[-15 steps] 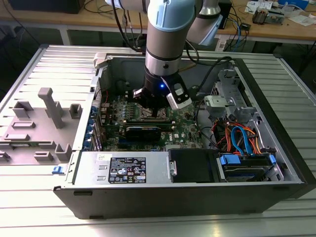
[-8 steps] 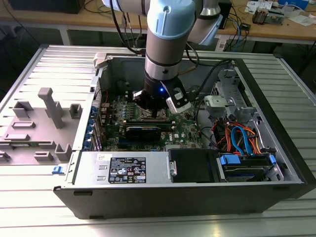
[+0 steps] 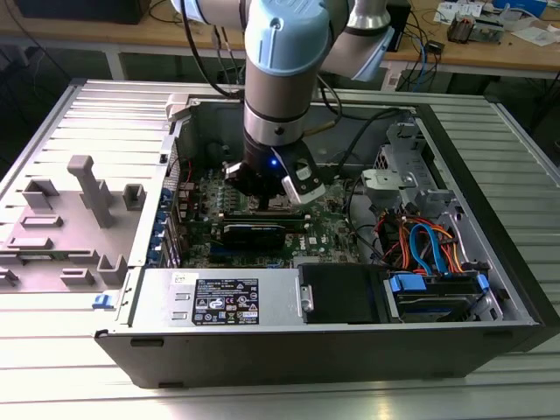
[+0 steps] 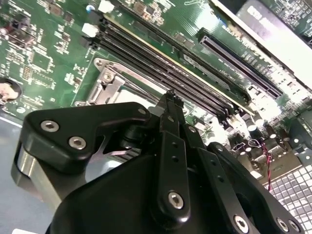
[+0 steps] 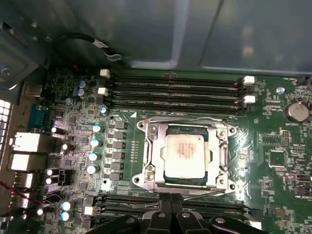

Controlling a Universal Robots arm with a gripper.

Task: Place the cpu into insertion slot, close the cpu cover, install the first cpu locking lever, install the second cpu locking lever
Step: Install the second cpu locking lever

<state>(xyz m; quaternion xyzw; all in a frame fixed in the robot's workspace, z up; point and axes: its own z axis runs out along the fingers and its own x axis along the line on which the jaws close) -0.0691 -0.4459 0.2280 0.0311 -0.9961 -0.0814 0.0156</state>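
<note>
One open black-and-grey steel computer case [image 3: 490, 262] lies on its side on a ribbed metal bench, holding a green motherboard [image 5: 273, 126] with long black memory slots [image 5: 175, 92] in rows on both sides of the socket. Above the board hangs the pale blue and grey arm, its black gripper [image 5: 171, 205] pointing down just beside the socket edge; in both wrist views the fingertips [image 4: 170, 100] are pressed together with nothing between them. Insertion slot [image 5: 187, 156]: small square socket with silvery metal rim, occupied. Cpu cover [image 5: 152, 156]: thin silvery frame plate with a square window, appearing to lie flat over the socket. Cpu [image 5: 186, 152]: small flat square chip, dull silver-grey top, seated in the slot and showing through the window. Thin wire levers along the frame edges cannot be read as latched or free. Judged step: lever work; a closed tip should press squarely on the lever, clear of the nearest memory slots, with steady sideways pressure under the catch
</note>
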